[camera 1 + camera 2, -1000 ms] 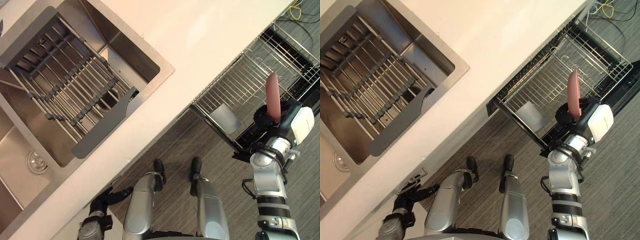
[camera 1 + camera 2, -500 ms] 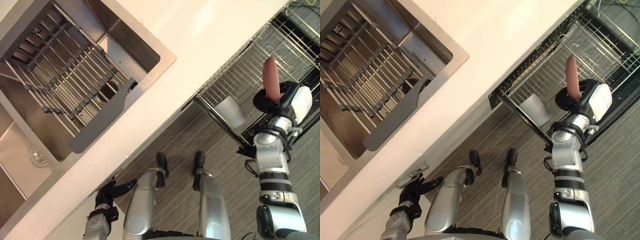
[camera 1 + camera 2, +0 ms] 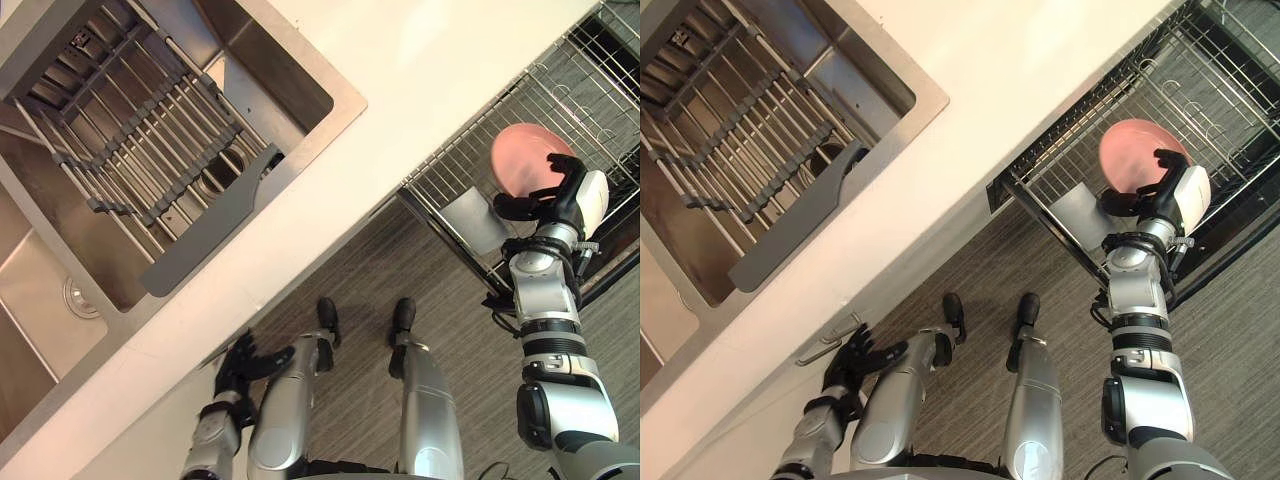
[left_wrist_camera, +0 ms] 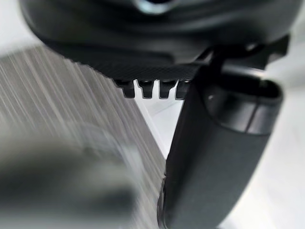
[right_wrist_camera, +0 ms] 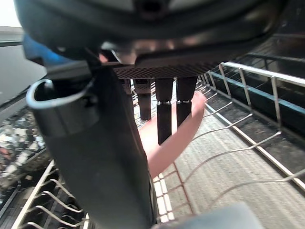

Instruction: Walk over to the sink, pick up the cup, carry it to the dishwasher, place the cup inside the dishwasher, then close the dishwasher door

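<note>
Pink plate (image 3: 522, 158) is what we see at the right hand (image 3: 565, 195), fingers and thumb opening to let go of its rim. It's in the wire rack (image 3: 452, 168) pulled out below the counter (image 3: 420, 70) edge, near the rack's front end. Left hand (image 3: 243, 365) hangs low by the counter's near edge, fingers spread wide, holding nothing. Sink (image 3: 265, 65) with its grey drying rack (image 3: 140, 160) sits well apart.
</note>
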Controlling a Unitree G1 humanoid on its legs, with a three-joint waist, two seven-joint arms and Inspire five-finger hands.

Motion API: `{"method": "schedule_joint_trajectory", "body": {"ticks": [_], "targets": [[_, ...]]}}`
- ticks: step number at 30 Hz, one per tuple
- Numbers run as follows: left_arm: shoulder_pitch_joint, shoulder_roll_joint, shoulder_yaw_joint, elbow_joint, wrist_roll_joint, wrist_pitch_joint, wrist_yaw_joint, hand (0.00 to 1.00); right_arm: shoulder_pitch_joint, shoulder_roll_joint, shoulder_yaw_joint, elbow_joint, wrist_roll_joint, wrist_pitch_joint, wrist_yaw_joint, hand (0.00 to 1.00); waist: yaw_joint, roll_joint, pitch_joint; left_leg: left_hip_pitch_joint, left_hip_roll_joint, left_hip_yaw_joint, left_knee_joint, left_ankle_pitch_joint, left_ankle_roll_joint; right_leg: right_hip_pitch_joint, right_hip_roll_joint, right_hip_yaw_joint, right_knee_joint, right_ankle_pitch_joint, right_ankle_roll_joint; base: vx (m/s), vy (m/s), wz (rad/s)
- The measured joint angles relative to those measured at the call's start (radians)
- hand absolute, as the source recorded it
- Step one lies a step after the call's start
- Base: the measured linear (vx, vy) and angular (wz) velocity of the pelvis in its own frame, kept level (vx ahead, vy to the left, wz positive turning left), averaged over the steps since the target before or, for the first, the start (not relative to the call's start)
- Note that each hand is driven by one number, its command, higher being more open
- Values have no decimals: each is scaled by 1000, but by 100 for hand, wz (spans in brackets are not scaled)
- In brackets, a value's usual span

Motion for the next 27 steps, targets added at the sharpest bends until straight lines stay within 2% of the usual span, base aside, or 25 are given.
{"method": "schedule_joint_trajectory", "body": {"ticks": [3, 11, 15, 22, 27], "targets": [[4, 3, 7, 8, 3, 3, -4, 100, 1, -4, -5, -37, 0, -33, -4, 100, -10, 0, 0, 6, 5, 2, -2, 2, -1, 0, 4, -1, 8, -3, -5, 42, -32, -3], [3, -2, 1, 8, 4, 9, -7, 100, 162, -1, -7, -365, 2, -115, -10, 100, -31, 0, 0, 57, 1, -18, -10, 5, -9, 38, -5, -19, 52, -43, -17, 6, -34, 7], [2, 0, 1, 18, 5, 11, -13, 100, 260, 38, -7, -507, 12, -118, -14, 100, -45, -1, -1, 80, 0, -24, -27, 10, -17, 60, -5, -25, 49, -49, -20, -8, -17, 5], [2, 0, 10, 29, 35, 25, -28, 100, 391, 116, -9, -636, 46, -119, -15, 100, -54, -2, -1, 114, 9, -18, -38, 10, -26, 89, 8, -17, 39, -49, -21, 45, -17, -5], [3, 0, 11, 41, 37, 25, -29, 100, 481, 186, -28, -738, 111, -131, -64, 100, -57, -6, -3, 143, 12, -5, -49, 5, -30, 112, 15, -6, 22, -49, -21, 29, 5, -8]]}}
